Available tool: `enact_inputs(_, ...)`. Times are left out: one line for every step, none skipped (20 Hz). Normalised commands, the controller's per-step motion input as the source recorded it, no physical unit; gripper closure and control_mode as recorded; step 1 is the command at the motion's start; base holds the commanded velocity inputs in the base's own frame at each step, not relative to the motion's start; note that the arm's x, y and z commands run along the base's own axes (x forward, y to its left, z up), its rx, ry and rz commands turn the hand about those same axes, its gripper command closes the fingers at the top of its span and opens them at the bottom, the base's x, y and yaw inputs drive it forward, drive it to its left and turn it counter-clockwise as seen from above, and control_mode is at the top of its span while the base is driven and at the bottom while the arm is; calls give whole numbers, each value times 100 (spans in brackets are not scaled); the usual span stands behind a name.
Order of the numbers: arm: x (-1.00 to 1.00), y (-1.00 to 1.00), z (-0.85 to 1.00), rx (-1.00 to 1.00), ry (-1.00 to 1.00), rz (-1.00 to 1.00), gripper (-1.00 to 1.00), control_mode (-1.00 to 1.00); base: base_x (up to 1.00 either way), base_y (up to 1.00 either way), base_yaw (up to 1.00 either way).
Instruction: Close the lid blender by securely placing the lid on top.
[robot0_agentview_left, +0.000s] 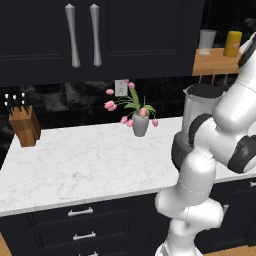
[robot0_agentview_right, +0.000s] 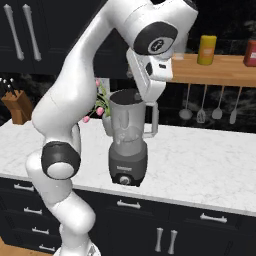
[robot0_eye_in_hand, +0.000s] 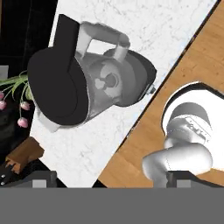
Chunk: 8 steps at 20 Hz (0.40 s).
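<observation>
Lid on the jar mouth, arm poised above the blender

You see the lid (robot0_eye_in_hand: 57, 85) lying over the mouth of the blender (robot0_agentview_right: 129, 145), which stands near the front edge of the white marble surface (robot0_agentview_left: 75, 160), tulips (robot0_agentview_left: 132, 107) behind it. The end effector (robot0_eye_in_hand: 111, 177) hangs above with fingertips spread wide, gripping nothing. The lid looks light, stiff and smooth (likely slippery): take it by the rim. The clear jar may tip if pushed sideways. Dark cabinets behind.
</observation>
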Motion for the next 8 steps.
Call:
enact_inputs(-100,100,0,-40,-49,0,-100,-100,0,0,0)
enact_inputs(-100,100,-14,-43,-42,1,-100,-100,0,0,0)
enact_inputs(-100,100,-23,-44,-38,3,-100,-100,0,0,0)
enact_inputs(-100,100,-33,-48,-34,5,-100,-100,0,0,0)
enact_inputs(-100,100,-41,-50,-28,9,-100,-100,0,0,0)
enact_inputs(-100,100,-48,-52,-25,10,-100,-100,0,0,0)
enact_inputs(-100,100,-59,-56,-22,12,-100,-100,0,0,0)
enact_inputs(-100,100,-61,-57,-19,12,-100,-100,0,0,0)
